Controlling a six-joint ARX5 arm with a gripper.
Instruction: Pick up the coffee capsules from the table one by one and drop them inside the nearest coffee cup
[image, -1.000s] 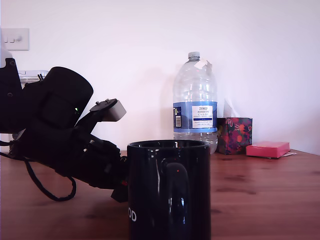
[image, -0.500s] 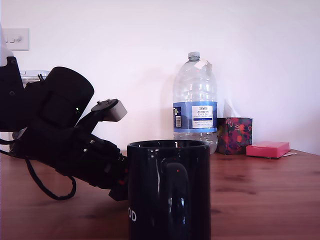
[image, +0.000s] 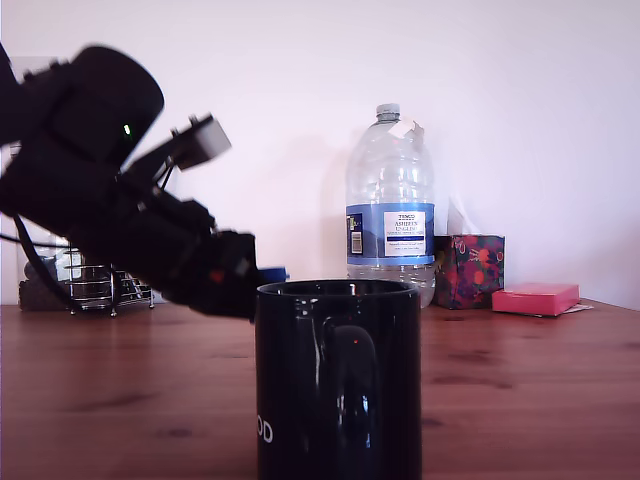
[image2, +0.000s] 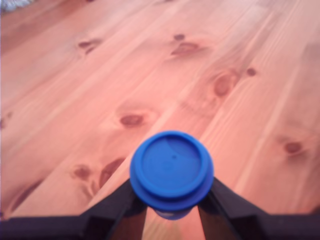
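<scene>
Closest to the exterior camera, the black coffee cup (image: 337, 380) is seen upright on the wooden worktop (image: 520, 400). Just behind its rim, at the exterior view's left, the gripper (image2: 172, 200) is held clear of the worktop, its fingers (image2: 115, 205) clamped on a blue capsule (image2: 171, 167). Farther back, a water bottle (image: 390, 200), a patterned box (image: 469, 270) and a pink box (image: 535, 297) are noted.

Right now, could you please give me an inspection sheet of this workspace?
Surface: wooden table, knotted grain.
Job's things: blue capsule held off the table; black mug upright.
Clutter: water bottle, patterned box, pink box, wire rack, along the back.
Grippers: gripper shut on the capsule, at rim height to the exterior view's left of the mug.
Cables: black cable hanging from the arm.
Surroundings: white wall.
</scene>
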